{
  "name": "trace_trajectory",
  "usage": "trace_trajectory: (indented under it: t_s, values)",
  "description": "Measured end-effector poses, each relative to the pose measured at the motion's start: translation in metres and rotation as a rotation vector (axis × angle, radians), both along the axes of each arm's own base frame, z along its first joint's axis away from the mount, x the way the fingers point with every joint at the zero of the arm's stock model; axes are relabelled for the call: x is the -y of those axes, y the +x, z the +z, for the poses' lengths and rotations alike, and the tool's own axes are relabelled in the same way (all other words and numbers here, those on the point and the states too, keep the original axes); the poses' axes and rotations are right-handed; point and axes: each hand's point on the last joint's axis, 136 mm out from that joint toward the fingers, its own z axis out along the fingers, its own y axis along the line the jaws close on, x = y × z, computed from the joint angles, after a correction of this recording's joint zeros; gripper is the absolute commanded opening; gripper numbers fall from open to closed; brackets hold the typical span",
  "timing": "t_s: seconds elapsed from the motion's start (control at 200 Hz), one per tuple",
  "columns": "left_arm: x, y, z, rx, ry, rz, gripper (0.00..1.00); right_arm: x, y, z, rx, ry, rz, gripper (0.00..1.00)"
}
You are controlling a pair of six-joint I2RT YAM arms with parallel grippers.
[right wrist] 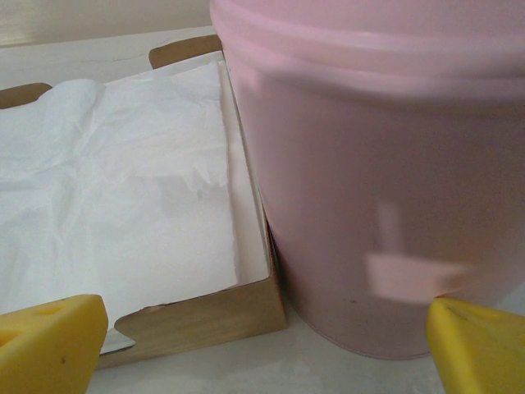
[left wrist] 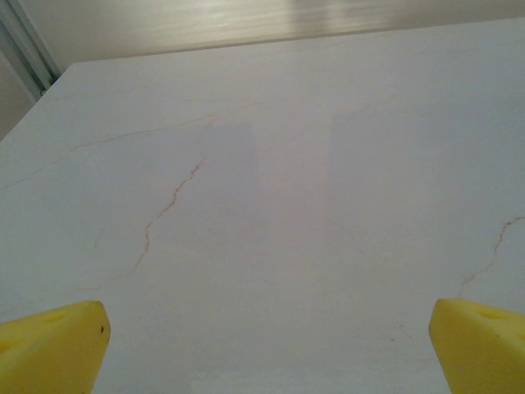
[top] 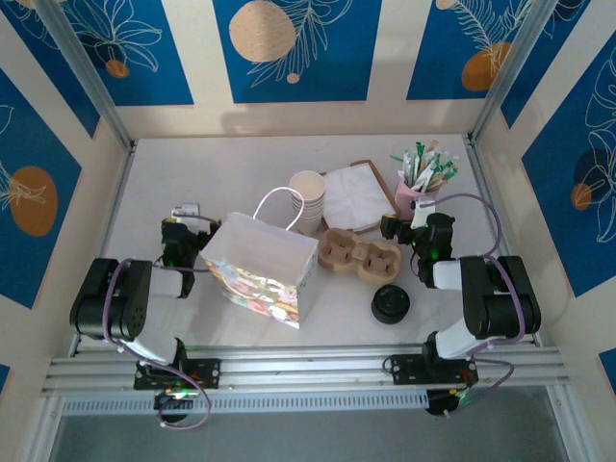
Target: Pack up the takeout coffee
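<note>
Both my claws are released, nothing held: right claw [top: 409, 229] noses at the pink cup [right wrist: 377, 205] just behind the carrier [top: 359, 256], left claw [top: 183, 223] is well to carrier's left. Takeout coffee [top: 390, 308] stands on the worktop [top: 192, 173] just in front of carrier's right end, not yet packed. Risk, imo: turning to it I clip the pink cup & spill the sticks [top: 423, 166]; gripping by the lid [top: 392, 296] could pop it; light carrier may slide w/ a push

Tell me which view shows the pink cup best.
Top external: the pink cup stands upright with its sticks showing. Right wrist gives its side wall close up, with the sticks out of frame. Left wrist faces tabletop.
</note>
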Motion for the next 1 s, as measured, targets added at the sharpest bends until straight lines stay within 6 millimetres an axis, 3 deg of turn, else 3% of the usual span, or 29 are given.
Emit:
trace_trajectory:
  t_s: [0.11, 0.23, 0.53, 0.745, 1.0]
  values:
    - [0.0, -0.002, 0.0, -0.008, 0.0, 0.0, 1.0, -0.004, -0.001, 0.002, -0.019, -0.018, 0.005, 0.99]
    - [-0.001, -0.007, 0.015, -0.007, 0.001, 0.0, 1.0, -0.01, -0.004, 0.027, 0.009, -0.033, 0.012, 0.99]
    - [-0.017, -0.034, 0.121, 0.232, -0.152, 0.123, 1.0, -0.001, -0.034, 0.09, 0.032, 0.039, -0.054, 0.99]
    - [-0.041, -0.06, 0.164, 0.215, -0.361, 0.305, 1.0, 0.018, -0.056, 0.135, -0.028, 0.236, -0.148, 0.99]
    - [-0.023, -0.067, 0.218, 0.05, -0.437, 0.258, 1.0, 0.022, -0.091, 0.168, -0.123, 0.467, -0.22, 0.96]
